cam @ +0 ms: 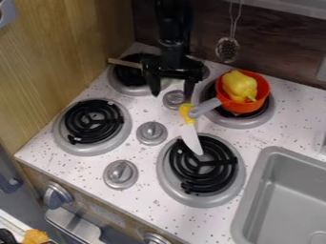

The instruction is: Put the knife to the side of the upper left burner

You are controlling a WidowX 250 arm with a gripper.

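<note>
The black gripper (172,94) hangs down over the back of the stove, its two fingers spread apart with nothing visibly held between them. Its right fingertip is just above the yellow handle of the knife (190,136). The handle sits near the grey handle of the orange pan, and the white blade points toward the front, its tip over the lower right burner (202,164). At the upper left burner (129,75), the gripper and arm cover part of the right side.
An orange pan (240,106) with a yellow pepper (241,86) stands on the upper right burner. A wooden stick (125,63) lies by the upper left burner. Knobs (151,133) stand between the burners. The grey sink (290,190) is at right; a strainer (227,49) hangs behind.
</note>
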